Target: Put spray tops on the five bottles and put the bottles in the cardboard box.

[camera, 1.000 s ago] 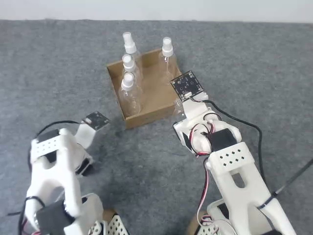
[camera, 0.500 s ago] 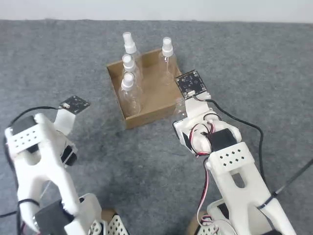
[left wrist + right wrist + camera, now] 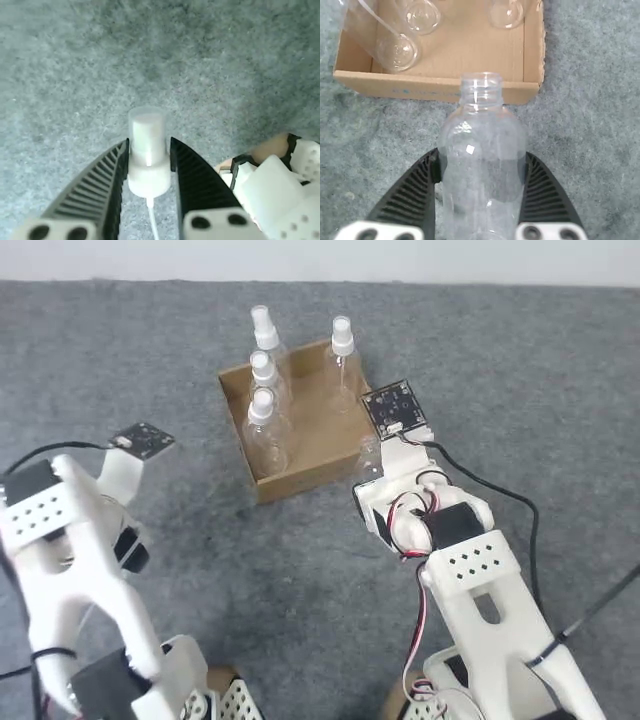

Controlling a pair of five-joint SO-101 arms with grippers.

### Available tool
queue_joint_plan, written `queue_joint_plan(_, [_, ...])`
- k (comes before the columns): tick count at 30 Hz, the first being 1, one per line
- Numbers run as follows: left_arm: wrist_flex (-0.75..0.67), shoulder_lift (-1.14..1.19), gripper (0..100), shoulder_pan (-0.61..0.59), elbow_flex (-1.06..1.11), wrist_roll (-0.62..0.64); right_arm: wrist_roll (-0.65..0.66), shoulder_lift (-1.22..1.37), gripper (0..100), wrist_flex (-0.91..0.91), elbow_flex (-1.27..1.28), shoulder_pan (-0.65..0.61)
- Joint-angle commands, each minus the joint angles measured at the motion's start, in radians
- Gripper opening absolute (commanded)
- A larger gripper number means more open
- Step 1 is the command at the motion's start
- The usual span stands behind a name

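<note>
Open bottle: A clear, uncapped bottle (image 3: pixel 482 130) sits gripped around its body by the right pincer (image 3: pixel 482 156), with its threaded neck toward the cardboard box (image 3: pixel 300 480) and just outside the box's near wall.
Spray top: A white spray top (image 3: pixel 147 130) with a thin tube trailing from it is clamped between the ribbed jaws of the left pincer (image 3: pixel 148 145), above the grey tabletop (image 3: pixel 520 360).
Box: It sits open-topped on the tabletop between the two arms and farther back.
Capped bottles: Four bottles with spray tops (image 3: pixel 262 430) stand upright at the box. Three are plainly inside. The rearmost is at the far wall, and whether it stands inside cannot be told.
Left arm: It is raised well apart from the box, off to its left.
</note>
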Motion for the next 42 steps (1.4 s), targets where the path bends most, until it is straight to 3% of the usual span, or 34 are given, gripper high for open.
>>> queue_joint_plan(1, [0.031, -0.012, 1, -0.005, -0.084, 0.049, -0.025, -0.050, 7.0, -0.021, -0.008, 0.010])
queue_joint_plan(10, [0.037, -0.227, 1, -0.025, -0.094, 0.063, -0.028, -0.050, 7.0, -0.022, -0.008, 0.012])
queue_joint_plan(17, [0.058, -0.404, 1, 0.003, -0.079, 0.175, -0.029, -0.050, 7.0, -0.024, -0.008, 0.010])
queue_joint_plan(24, [0.055, -0.417, 1, 0.023, -0.081, 0.316, -0.035, -0.051, 7.0, -0.025, -0.008, 0.007])
queue_joint_plan(30, [0.055, -0.417, 1, 0.018, -0.085, 0.482, -0.153, -0.085, 6.9, -0.018, -0.008, 0.007])
queue_joint_plan(42, [-0.028, -0.420, 1, 0.023, -0.087, 0.709, -0.160, -0.269, 6.9, -0.027, 0.086, -0.010])
